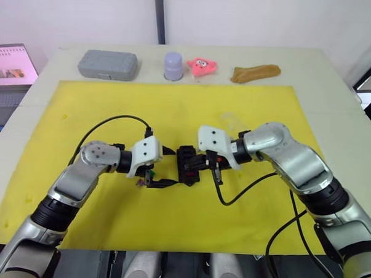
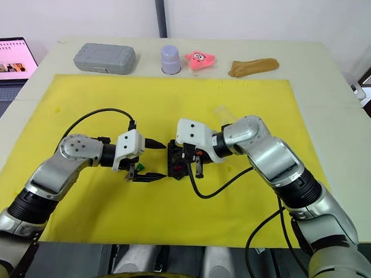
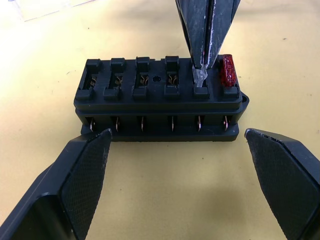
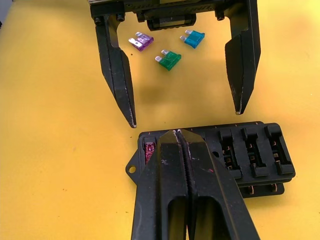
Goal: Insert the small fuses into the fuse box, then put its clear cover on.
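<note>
The black fuse box (image 3: 160, 102) lies at the middle of the yellow mat (image 1: 175, 101). A red fuse (image 3: 227, 70) sits in its end slot. My right gripper (image 3: 201, 67) is shut on a pale grey fuse (image 3: 200, 80), holding it in the slot beside the red one. My left gripper (image 1: 166, 167) stands open just left of the box, both fingers pointing at its long side, not touching. Purple (image 4: 142, 41), green (image 4: 169, 59) and teal (image 4: 194, 38) fuses lie loose on the mat under the left gripper. The clear cover (image 1: 232, 121) rests on the mat behind the right gripper.
Along the table's far edge stand a grey rounded case (image 1: 107, 64), a lilac cup (image 1: 173, 65), a pink toy (image 1: 201, 66) and a brown object (image 1: 255, 72). A laptop (image 1: 10, 67) sits at the far left. Black cables loop from both wrists over the mat.
</note>
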Available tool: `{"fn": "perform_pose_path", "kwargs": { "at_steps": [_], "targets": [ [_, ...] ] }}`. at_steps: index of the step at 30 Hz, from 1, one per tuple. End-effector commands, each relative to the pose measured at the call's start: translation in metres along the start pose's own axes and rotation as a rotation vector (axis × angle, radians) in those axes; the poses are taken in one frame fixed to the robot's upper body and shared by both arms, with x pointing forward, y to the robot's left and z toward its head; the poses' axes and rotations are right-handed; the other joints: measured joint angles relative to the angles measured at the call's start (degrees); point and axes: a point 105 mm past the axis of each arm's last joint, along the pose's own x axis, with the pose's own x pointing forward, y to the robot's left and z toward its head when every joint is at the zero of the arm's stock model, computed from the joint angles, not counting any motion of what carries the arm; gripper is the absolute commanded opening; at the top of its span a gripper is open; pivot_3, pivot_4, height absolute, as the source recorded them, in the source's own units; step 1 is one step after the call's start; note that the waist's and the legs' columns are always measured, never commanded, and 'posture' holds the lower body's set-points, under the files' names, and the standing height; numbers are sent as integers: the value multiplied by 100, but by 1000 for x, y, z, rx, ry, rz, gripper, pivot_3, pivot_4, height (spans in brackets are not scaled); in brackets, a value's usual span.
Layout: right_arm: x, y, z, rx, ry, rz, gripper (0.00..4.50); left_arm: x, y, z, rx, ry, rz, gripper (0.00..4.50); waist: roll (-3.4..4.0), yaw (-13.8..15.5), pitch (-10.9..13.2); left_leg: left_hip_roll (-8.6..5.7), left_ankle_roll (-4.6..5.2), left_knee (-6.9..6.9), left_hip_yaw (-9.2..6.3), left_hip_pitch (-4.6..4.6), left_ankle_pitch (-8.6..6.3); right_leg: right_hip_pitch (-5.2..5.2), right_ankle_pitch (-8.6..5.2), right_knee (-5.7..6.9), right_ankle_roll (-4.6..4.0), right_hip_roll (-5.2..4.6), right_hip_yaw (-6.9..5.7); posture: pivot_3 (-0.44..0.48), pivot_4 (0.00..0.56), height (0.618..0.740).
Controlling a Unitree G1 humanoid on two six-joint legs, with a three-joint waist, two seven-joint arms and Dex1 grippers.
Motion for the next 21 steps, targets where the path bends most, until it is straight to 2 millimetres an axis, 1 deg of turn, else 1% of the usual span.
{"fn": "perform_pose_path", "kwargs": {
  "at_steps": [1, 9, 12, 21],
  "targets": [
    [-3, -2, 2, -17, -10, -18, 32, -3, 4, 8, 42, -9, 11, 4500, 0, -2, 0, 0, 0, 0, 0, 0, 0, 0, 0, 0, 0, 0, 0, 0, 150, 740],
    [2, -1, -18, 3, 43, -15, 32, -3, 4, 9, 43, -10, 13, 4500, 0, 3, 0, 0, 0, 0, 0, 2, 0, 2, 0, 0, 0, 0, 0, 0, 150, 740],
    [6, 1, -30, 21, 77, -6, 32, -3, 4, 9, 42, -10, 15, 4500, 0, 5, 0, 0, 0, 0, 0, 3, 0, 4, 0, 0, 0, 0, 0, 0, 150, 740],
    [9, 4, -48, 31, 126, 6, 32, -4, 4, 9, 40, -10, 19, 4500, -2, 11, -4, 0, 0, 0, -1, 11, 0, 14, 0, -2, 0, 0, 0, 0, 150, 740]
  ]
}}
